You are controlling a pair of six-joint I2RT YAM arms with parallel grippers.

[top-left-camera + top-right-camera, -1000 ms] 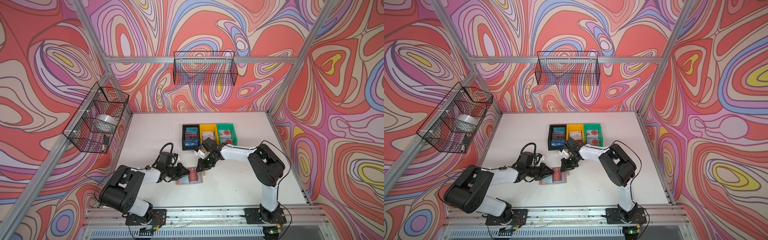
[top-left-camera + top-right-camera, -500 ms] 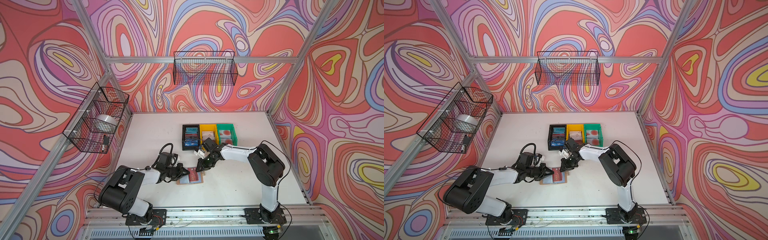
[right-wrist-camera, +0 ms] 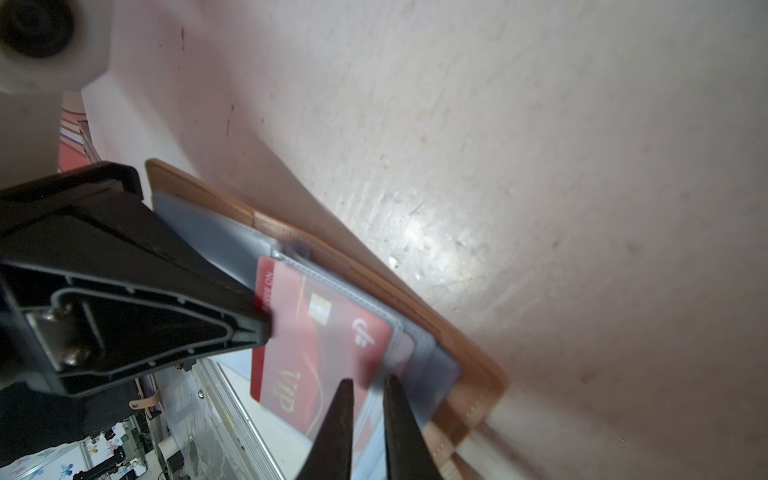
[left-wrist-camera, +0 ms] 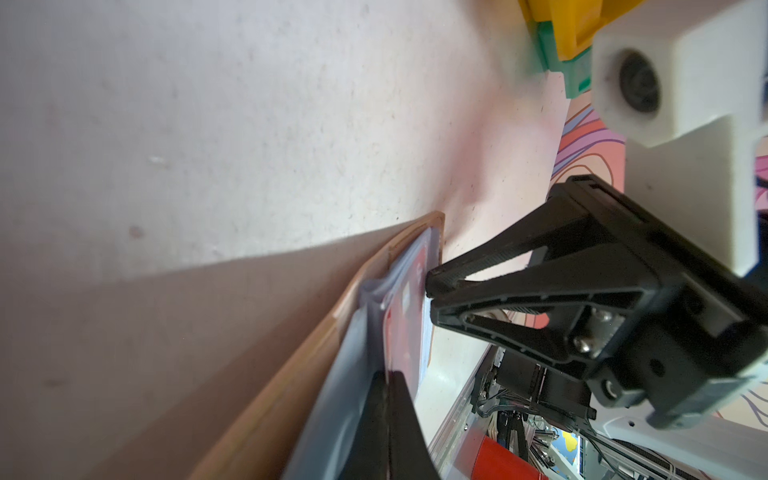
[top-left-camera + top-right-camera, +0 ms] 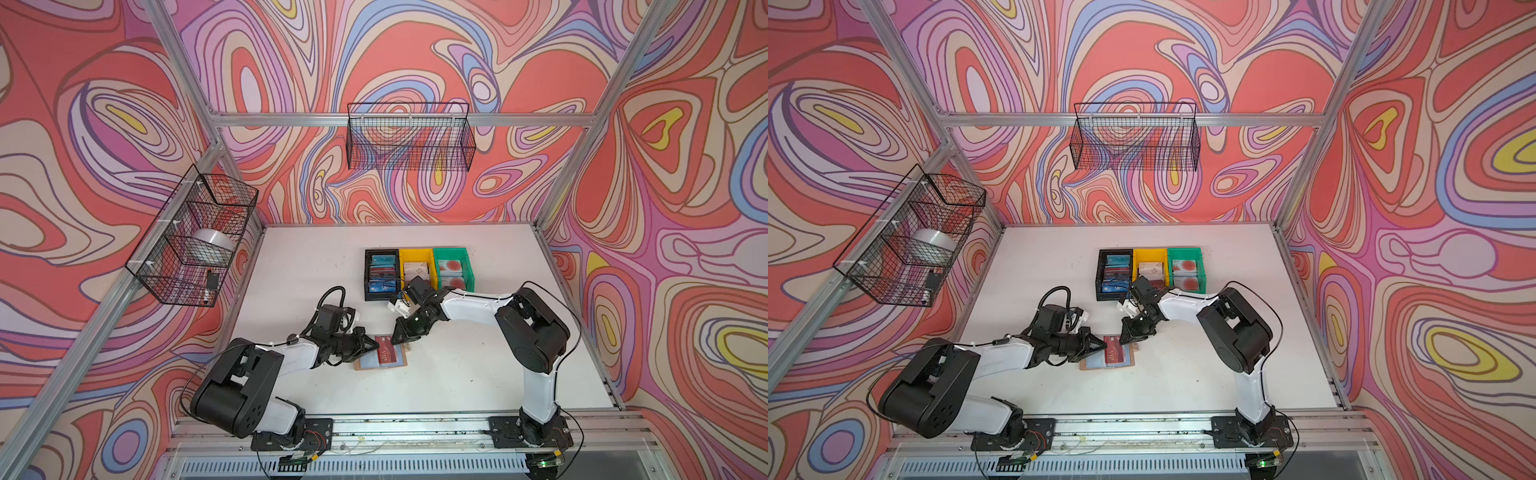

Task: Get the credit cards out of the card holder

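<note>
- Where both top views show it, the card holder (image 5: 369, 361) lies open toward the worktop's (image 5: 457, 374) front edge.
- Left wrist — left gripper (image 4: 386, 376) clamped tight on the edge of the red card (image 4: 405, 328).
- Right wrist — right gripper (image 3: 368, 384), jaws nearly together, nips the card holder's edge.

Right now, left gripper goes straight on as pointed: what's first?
The left gripper grips the red VIP card; straight on it would probably meet the right gripper on the card holder, depth unclear.
</note>
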